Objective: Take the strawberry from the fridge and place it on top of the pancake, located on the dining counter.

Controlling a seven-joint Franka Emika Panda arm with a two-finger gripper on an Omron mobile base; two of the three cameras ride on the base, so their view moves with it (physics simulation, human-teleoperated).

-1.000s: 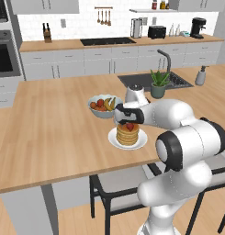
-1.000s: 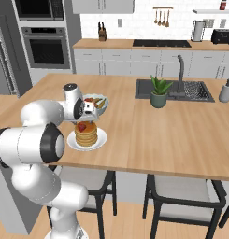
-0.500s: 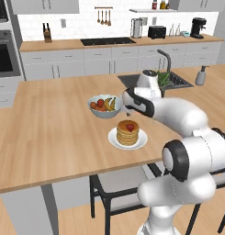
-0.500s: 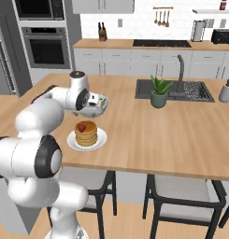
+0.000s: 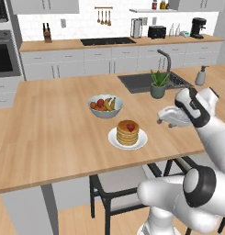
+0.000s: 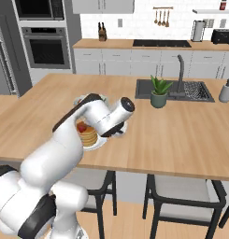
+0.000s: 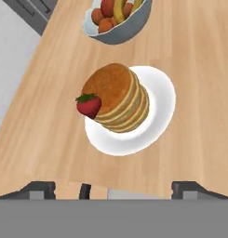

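Pincer (image 5: 160,120) withdrawn rightward, open and empty, strawberry (image 5: 130,127) atop pancake (image 5: 128,133), light-wood dining counter (image 5: 54,133), kitchen

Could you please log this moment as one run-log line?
phase: retreat | small red strawberry: on golden-brown pancake stack | two-finger gripper: open, empty

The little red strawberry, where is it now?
The little red strawberry sits atop the golden-brown pancake stack, near the pale fruit bowl.
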